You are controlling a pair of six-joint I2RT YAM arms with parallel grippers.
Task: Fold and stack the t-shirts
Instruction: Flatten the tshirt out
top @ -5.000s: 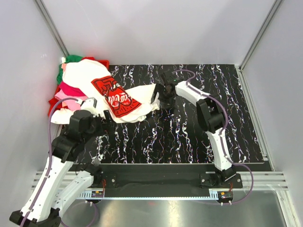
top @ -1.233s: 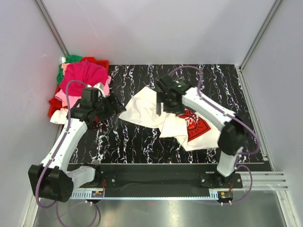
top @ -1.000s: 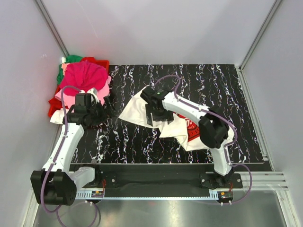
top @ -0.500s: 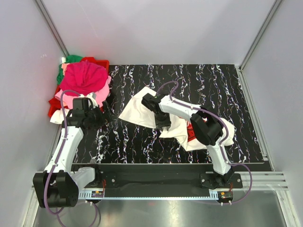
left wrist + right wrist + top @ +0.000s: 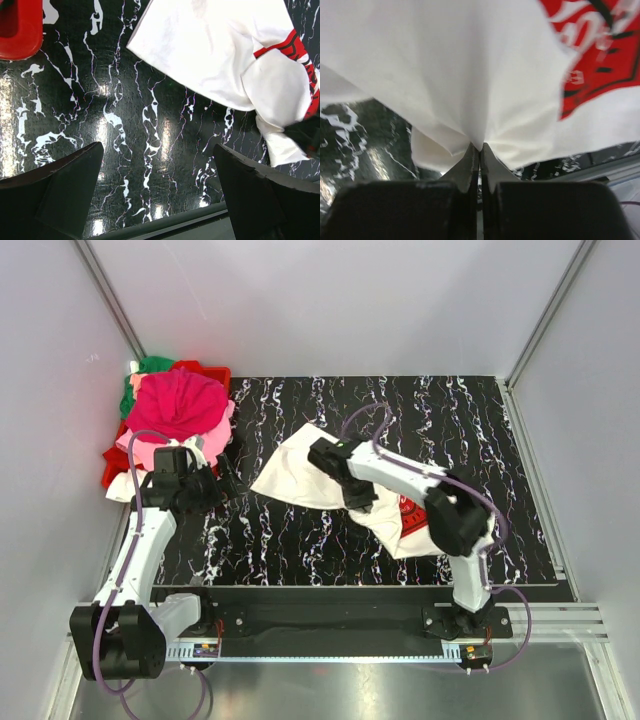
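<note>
The left arm [image 5: 142,538] and right arm [image 5: 396,468] wore white shells over their links, with black housings at the joints. A purple cable [image 5: 365,407] looped loosely along each one. The left gripper [image 5: 157,195] had broad matte-black jaws; the right gripper [image 5: 480,155] showed black jaws tapering to thin, pale-edged tips.

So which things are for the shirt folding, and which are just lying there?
For the job: the white t-shirt, pinched by the right gripper; the heap of coloured t-shirts at the left; the open left gripper, holding nothing.
Just there: the red bin by the heap; the black table.
</note>
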